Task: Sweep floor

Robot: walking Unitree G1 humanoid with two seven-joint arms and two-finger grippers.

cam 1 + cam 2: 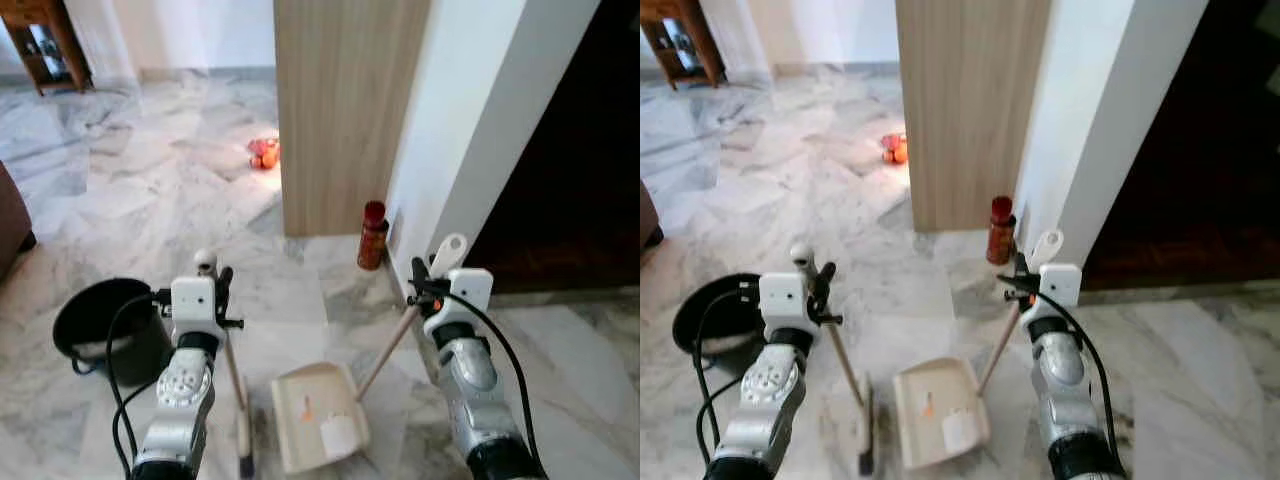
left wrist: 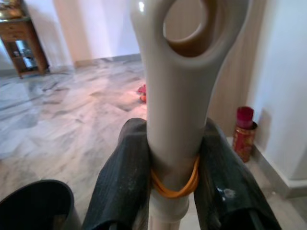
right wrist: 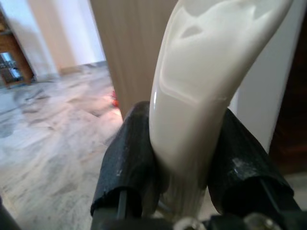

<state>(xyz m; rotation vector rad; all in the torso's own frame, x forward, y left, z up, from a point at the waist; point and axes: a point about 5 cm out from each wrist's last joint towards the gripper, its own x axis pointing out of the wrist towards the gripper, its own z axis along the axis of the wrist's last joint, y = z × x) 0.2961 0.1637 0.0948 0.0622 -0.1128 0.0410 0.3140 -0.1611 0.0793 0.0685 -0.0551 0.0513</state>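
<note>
Left wrist view: broom handle [image 2: 178, 120] between left claw [image 2: 180, 191] fingers [image 2: 120, 182].

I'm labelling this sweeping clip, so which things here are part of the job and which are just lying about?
Part of the job:
broom, in the left gripper
dustpan, handle in the right gripper
black bin

Just lying about:
red bottle by the wall
orange toy
wooden cabinet

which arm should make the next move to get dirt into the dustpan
Left, probably. The left tool grips the broom handle, and the broom head rests on the floor just left of the dustpan. The right tool only steadies the dustpan's handle.
</note>
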